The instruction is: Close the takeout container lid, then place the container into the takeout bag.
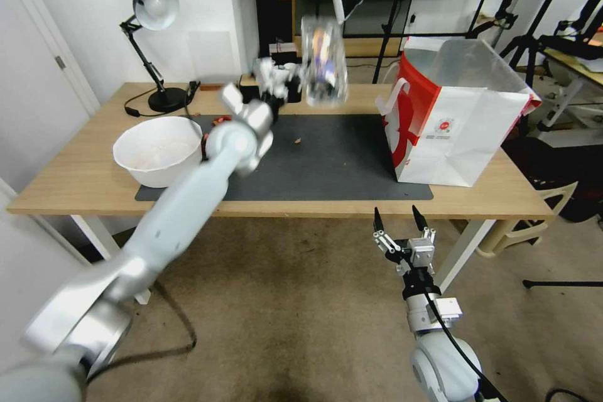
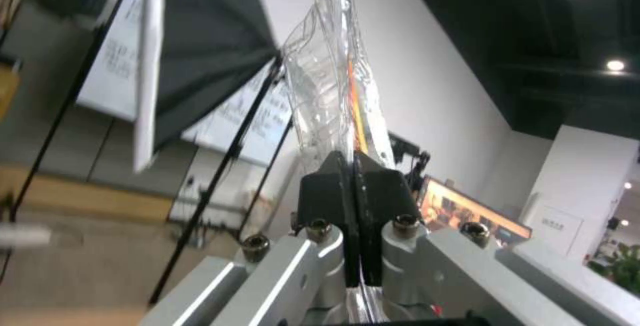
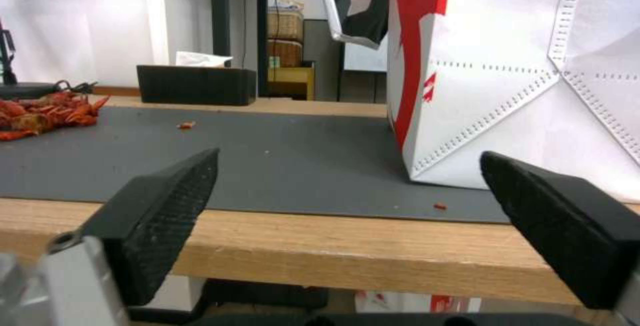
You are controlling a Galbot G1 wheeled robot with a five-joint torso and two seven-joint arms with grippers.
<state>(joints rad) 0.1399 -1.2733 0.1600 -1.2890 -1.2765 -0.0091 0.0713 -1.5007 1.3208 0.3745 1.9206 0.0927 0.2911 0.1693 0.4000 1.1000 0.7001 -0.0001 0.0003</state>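
Observation:
My left gripper (image 1: pixel 286 83) is raised above the back of the table and shut on the edge of the clear takeout container (image 1: pixel 323 63), which hangs upright in the air, blurred, left of the bag. The left wrist view shows the black fingers (image 2: pixel 327 191) pinching the container (image 2: pixel 330 90) edge-on, with its lid and base pressed together at the grip. At the table's right end stands the white and red takeout bag (image 1: pixel 458 119), open at the top. Below the table's front edge my right gripper (image 1: pixel 402 217) is open and empty, facing the bag (image 3: pixel 507 75).
A white round bowl (image 1: pixel 160 151) sits at the left on the dark mat (image 1: pixel 326 163). A desk lamp (image 1: pixel 151 6) stands at the back left. Red food scraps (image 3: pixel 47 110) and a black box (image 3: pixel 197 84) lie further back. Tripods stand behind the wooden table (image 1: pixel 75 182).

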